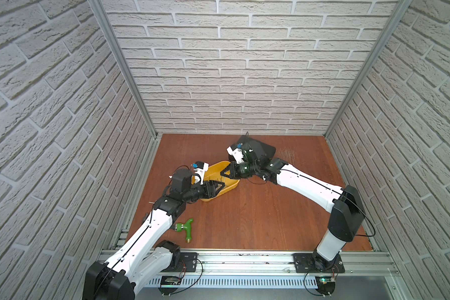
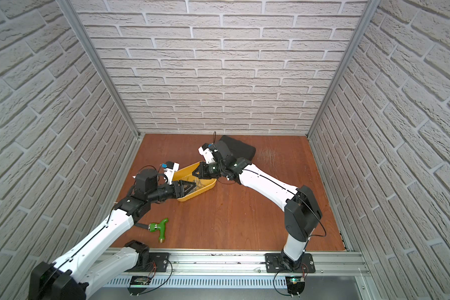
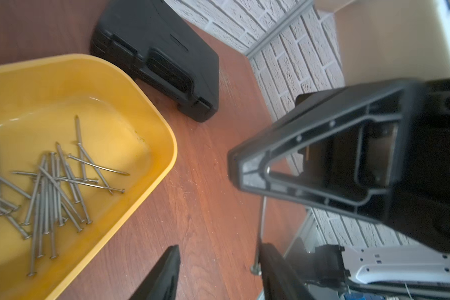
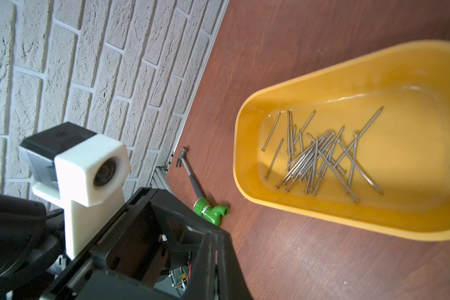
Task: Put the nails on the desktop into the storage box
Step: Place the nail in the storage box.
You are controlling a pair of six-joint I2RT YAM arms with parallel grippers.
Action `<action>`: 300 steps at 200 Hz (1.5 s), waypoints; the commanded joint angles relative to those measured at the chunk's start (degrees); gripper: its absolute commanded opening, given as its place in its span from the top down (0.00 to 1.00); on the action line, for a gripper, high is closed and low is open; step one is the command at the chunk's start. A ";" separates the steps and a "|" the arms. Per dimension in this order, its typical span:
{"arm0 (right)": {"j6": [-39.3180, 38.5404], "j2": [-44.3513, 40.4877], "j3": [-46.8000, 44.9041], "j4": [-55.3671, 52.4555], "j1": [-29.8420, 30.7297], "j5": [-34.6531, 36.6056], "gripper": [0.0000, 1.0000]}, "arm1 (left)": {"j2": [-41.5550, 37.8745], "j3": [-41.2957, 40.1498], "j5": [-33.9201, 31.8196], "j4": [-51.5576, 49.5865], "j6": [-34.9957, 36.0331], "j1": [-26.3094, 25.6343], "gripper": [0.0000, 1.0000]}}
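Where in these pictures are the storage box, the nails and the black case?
storage box [image 4: 244, 145], right wrist view, on its side wall
nails [image 4: 315, 158], right wrist view, middle of the pile
black case [image 3: 161, 52], left wrist view, on its top face

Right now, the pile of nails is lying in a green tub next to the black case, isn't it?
Almost. The tub is yellow, not green. The left wrist view shows the pile of nails lying in that yellow tub next to the black case.
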 commanded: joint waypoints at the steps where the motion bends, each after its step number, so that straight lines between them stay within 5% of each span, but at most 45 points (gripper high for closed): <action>1: -9.87 6.50 8.94 -10.83 -0.66 2.39 0.98 | -3.54 1.15 -4.13 -6.15 1.64 1.19 0.38; 60: -17.89 26.63 30.15 -21.19 -0.66 6.47 0.97 | -14.74 0.26 -19.27 -23.02 -0.02 3.44 0.32; 159: -19.06 37.93 35.39 -21.70 -0.49 7.42 0.97 | -17.23 -0.95 -19.29 -29.22 1.52 7.79 0.25; 213: -19.03 34.45 31.85 -21.50 -0.30 7.78 0.73 | -14.60 -0.77 -19.39 -29.88 1.81 8.63 0.22; 243: -19.46 29.66 31.45 -22.45 -0.27 8.19 0.69 | -13.25 0.46 -19.82 -29.80 1.96 9.37 0.20; 300: -21.95 4.42 14.06 -17.51 -3.31 13.09 0.63 | -8.26 6.02 -23.61 -28.13 4.37 10.87 0.17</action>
